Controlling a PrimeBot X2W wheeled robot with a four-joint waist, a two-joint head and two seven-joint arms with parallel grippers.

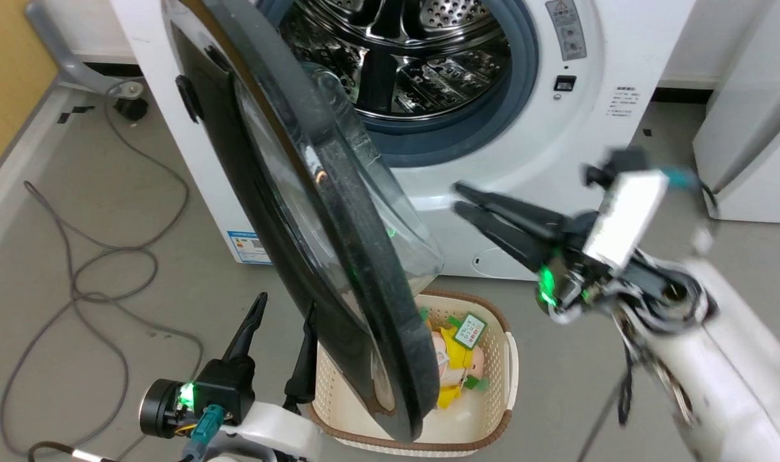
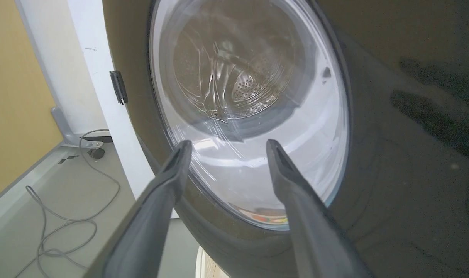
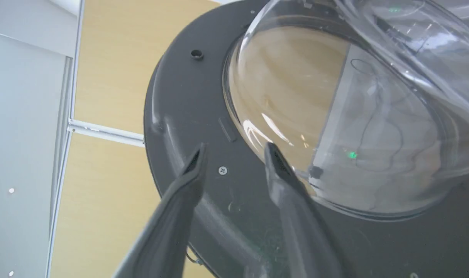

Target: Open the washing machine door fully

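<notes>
The white washing machine (image 1: pixel 595 128) stands at the top of the head view, its steel drum (image 1: pixel 415 58) exposed. The glossy black washing machine door (image 1: pixel 357 256) is swung out toward me, seen almost edge-on, with its clear glass bowl (image 1: pixel 409 237) facing the machine. My left gripper (image 1: pixel 284 308) is open, low on the door's outer side, fingers close to its face; the left wrist view has the left gripper (image 2: pixel 227 143) before the door (image 2: pixel 392 154). My right gripper (image 1: pixel 459 197) is open and empty on the inner side, pointing left. In the right wrist view the right gripper (image 3: pixel 235 146) is close to the door (image 3: pixel 180 100) beside the bowl (image 3: pixel 334 116).
A cream laundry basket (image 1: pixel 508 378) holding toys sits on the floor under the door's lower edge. A grey cable (image 1: pixel 107 269) loops over the floor at left, near a grey wheeled stand (image 1: pixel 75 64). Another white appliance (image 1: pixel 755 128) stands at the right.
</notes>
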